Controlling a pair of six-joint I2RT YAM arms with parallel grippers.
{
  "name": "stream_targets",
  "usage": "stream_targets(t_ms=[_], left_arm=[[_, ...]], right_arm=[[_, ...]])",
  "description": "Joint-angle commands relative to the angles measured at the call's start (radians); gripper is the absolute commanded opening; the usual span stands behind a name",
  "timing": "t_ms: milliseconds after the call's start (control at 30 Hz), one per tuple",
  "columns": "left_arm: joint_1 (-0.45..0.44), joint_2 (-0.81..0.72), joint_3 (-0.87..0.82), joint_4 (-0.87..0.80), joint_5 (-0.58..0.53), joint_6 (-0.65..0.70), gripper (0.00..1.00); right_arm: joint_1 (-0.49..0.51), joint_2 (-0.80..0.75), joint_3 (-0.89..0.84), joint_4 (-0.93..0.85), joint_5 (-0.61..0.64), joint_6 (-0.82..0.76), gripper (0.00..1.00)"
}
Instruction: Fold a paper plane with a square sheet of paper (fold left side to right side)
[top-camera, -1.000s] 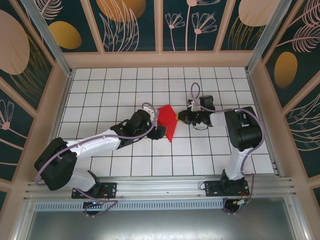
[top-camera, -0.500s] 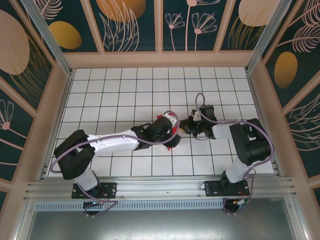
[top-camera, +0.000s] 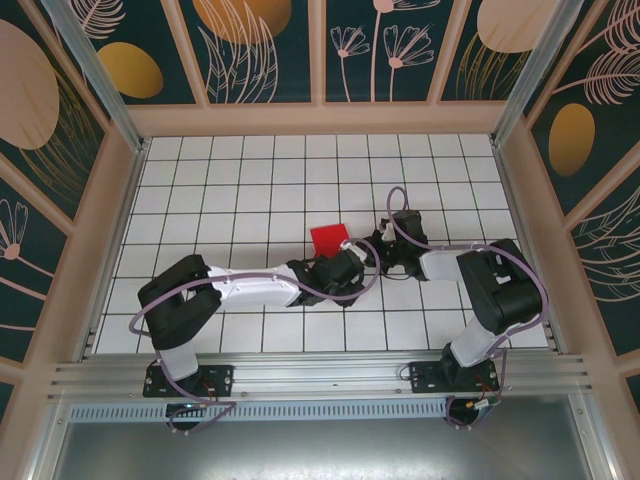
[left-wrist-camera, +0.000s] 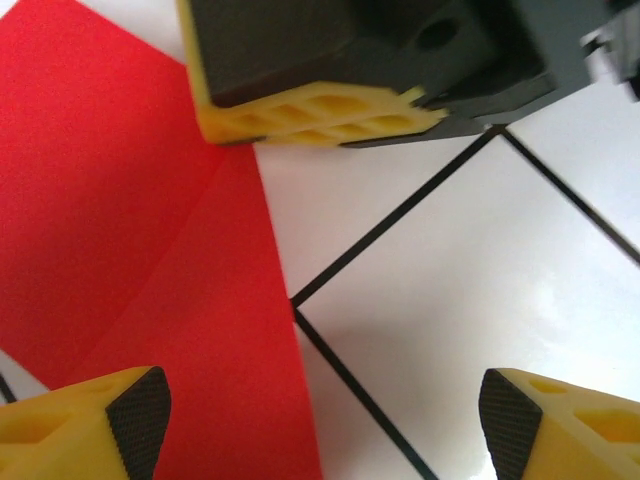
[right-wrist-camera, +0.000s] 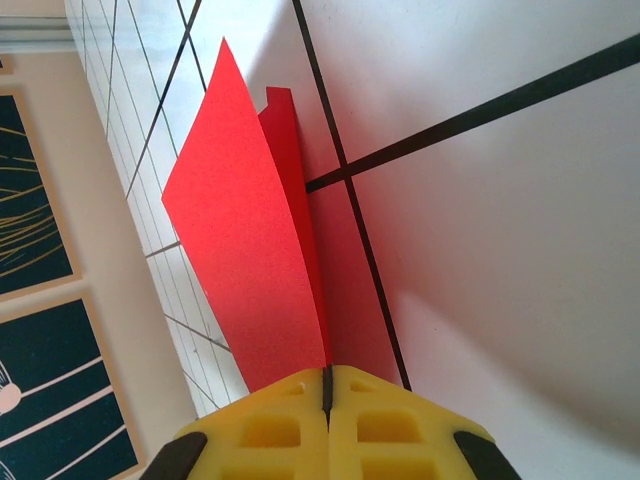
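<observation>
The square sheet of paper (top-camera: 328, 240) is bright red and folded into layers, lying near the table's middle. In the right wrist view the square sheet of paper (right-wrist-camera: 250, 250) rises as two flaps from my right gripper (right-wrist-camera: 327, 400), which is shut on its edge. From above, the right gripper (top-camera: 375, 247) sits just right of the sheet. My left gripper (top-camera: 352, 262) hangs low over the sheet's near right part and hides much of it. In the left wrist view the left gripper (left-wrist-camera: 322, 430) is open, one fingertip (left-wrist-camera: 135, 420) above the sheet (left-wrist-camera: 130, 250) and the other above bare tile.
The white gridded table (top-camera: 250, 180) is walled by patterned panels (top-camera: 90, 200) on the left, back and right. An aluminium rail (top-camera: 320, 385) runs along the near edge. Both forearms meet close together at the table's middle, and the right gripper's finger (left-wrist-camera: 320, 110) shows at the top of the left wrist view.
My left arm has swung right and stretched over the near part of the red sheet. The right gripper has kept its hold on the sheet's edge and shifted slightly.
</observation>
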Motion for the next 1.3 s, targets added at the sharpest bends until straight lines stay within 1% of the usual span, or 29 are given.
stream_targets(t_ms=[0, 133, 300, 433, 667, 867, 900, 1033, 1167, 1267], left_arm=[[-0.010, 0.036, 0.030, -0.035, -0.077, 0.024, 0.82], [-0.024, 0.081, 0.057, -0.048, -0.142, 0.029, 0.80], [-0.028, 0.104, 0.071, -0.050, -0.191, 0.023, 0.71], [-0.029, 0.115, 0.077, -0.058, -0.213, 0.016, 0.60], [-0.028, 0.125, 0.071, -0.052, -0.206, 0.009, 0.38], [-0.028, 0.134, 0.060, -0.044, -0.206, -0.002, 0.25], [-0.028, 0.132, 0.058, -0.043, -0.208, -0.003, 0.23], [-0.028, 0.123, 0.042, -0.029, -0.211, -0.013, 0.15], [-0.029, 0.106, 0.019, -0.003, -0.206, -0.030, 0.11], [-0.026, 0.092, 0.006, 0.018, -0.196, -0.038, 0.10]], right_arm=[[0.014, -0.018, 0.026, 0.024, 0.012, 0.021, 0.03], [0.022, -0.016, 0.029, 0.028, 0.016, 0.027, 0.03], [0.028, -0.015, 0.029, 0.019, 0.027, 0.025, 0.03], [0.036, -0.012, 0.034, 0.003, 0.038, 0.017, 0.03], [0.042, -0.012, 0.042, -0.024, 0.056, 0.003, 0.04], [0.042, -0.018, 0.045, -0.039, 0.066, -0.008, 0.07], [0.042, -0.018, 0.046, -0.043, 0.065, -0.015, 0.09], [0.037, -0.051, 0.052, -0.063, 0.082, -0.059, 0.22], [0.010, -0.119, 0.050, -0.080, 0.101, -0.126, 0.39], [-0.027, -0.170, 0.033, -0.097, 0.109, -0.166, 0.53]])
